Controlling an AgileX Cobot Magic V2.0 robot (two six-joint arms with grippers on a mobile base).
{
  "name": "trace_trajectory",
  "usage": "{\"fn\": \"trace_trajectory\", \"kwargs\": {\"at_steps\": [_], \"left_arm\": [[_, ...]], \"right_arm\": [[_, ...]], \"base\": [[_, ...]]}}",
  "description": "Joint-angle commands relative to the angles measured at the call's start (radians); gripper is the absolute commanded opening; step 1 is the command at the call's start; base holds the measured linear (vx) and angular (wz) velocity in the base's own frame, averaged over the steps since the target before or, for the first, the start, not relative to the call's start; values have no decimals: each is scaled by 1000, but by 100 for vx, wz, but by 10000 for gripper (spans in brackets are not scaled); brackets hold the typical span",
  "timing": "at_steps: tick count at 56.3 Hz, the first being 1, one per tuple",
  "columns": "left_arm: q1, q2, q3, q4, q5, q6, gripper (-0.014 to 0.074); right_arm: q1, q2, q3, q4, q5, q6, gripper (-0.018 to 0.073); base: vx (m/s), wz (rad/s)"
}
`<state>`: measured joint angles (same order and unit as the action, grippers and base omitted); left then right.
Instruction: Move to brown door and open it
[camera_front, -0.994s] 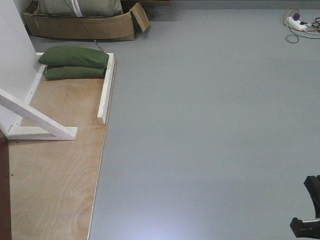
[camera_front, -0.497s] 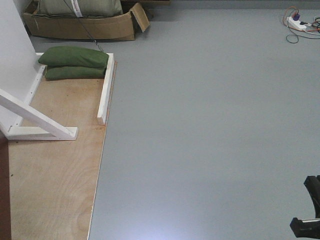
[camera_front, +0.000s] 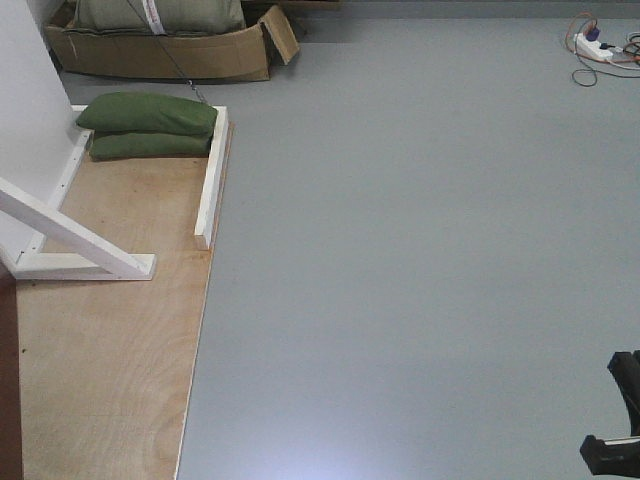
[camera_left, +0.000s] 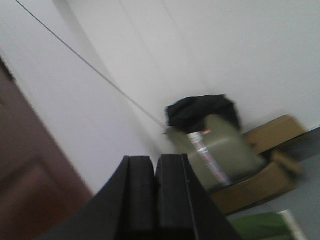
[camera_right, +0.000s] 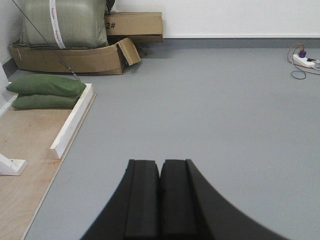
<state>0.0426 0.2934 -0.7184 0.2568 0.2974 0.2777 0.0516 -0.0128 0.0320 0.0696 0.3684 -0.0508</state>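
Note:
The brown door (camera_left: 25, 180) fills the lower left of the blurred left wrist view as a reddish-brown panel beside a white wall. A thin dark strip of the door (camera_front: 8, 400) also shows at the left edge of the front view. Its handle is out of view. My left gripper (camera_left: 156, 161) is shut with nothing between its fingers and is raised, to the right of the door. My right gripper (camera_right: 160, 165) is also shut and empty, over bare grey floor. A black part of an arm (camera_front: 615, 425) shows at the lower right of the front view.
A plywood platform (camera_front: 110, 340) lies on the left with a white wall panel (camera_front: 25, 110), a slanted white brace (camera_front: 70, 235) and a white rail (camera_front: 212, 180). Two green sandbags (camera_front: 148, 128) lie on it. A cardboard box (camera_front: 165, 50) stands behind. A power strip with cables (camera_front: 595, 45) is far right.
Almost nothing differs. The dark door strip at the front view's left edge has shrunk slightly; the grippers have stayed shut.

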Motion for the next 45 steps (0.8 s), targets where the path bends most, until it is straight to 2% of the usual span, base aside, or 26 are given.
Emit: {"fn": "trace_trajectory", "kwargs": {"at_steps": [1, 8, 10, 11, 15, 17, 18, 21, 23, 25, 28, 32, 45], "left_arm": [[33, 37, -157, 223, 72, 17, 67], [62, 77, -287, 636, 292, -59, 67], [62, 90, -312, 764, 374, -116, 67], [62, 94, -322, 805, 412, -152, 67], [62, 105, -342, 1035, 549, -329, 67], [62, 109, -343, 1149, 622, -479, 67], [62, 111, -343, 1184, 643, -524, 67], [62, 114, -342, 1313, 728, -724, 67], [62, 118, -342, 1379, 770, -816, 67], [62, 125, -342, 1422, 817, -898, 67], [62, 138, -342, 1470, 877, -968, 67], [62, 160, -348, 1493, 949, -1031, 67], [75, 258, -448, 1477, 955, -1057, 67]], "right_arm": [[2, -6, 4, -3, -78, -6, 0], [2, -6, 4, -3, -78, -6, 0], [2, -6, 4, -3, -78, -6, 0], [2, -6, 4, -3, -78, -6, 0], [2, -6, 4, -3, -78, -6, 0], [2, -6, 4, -3, -78, -6, 0], [2, -6, 4, -3, -78, -6, 0], [2, -6, 4, -3, -78, -6, 0], [2, -6, 4, -3, -78, -6, 0], [2, -6, 4, -3, -78, -6, 0], [2, -6, 4, -3, -78, -6, 0], [2, -6, 4, -3, -78, -6, 0], [2, -6, 4, -3, -78, -6, 0]], "base": [[0, 0], [0, 0], [0, 0], [0, 0], [0, 0], [0, 0], [0, 0], [0, 0], [0, 0], [0, 0], [0, 0], [0, 0], [0, 0]]}}
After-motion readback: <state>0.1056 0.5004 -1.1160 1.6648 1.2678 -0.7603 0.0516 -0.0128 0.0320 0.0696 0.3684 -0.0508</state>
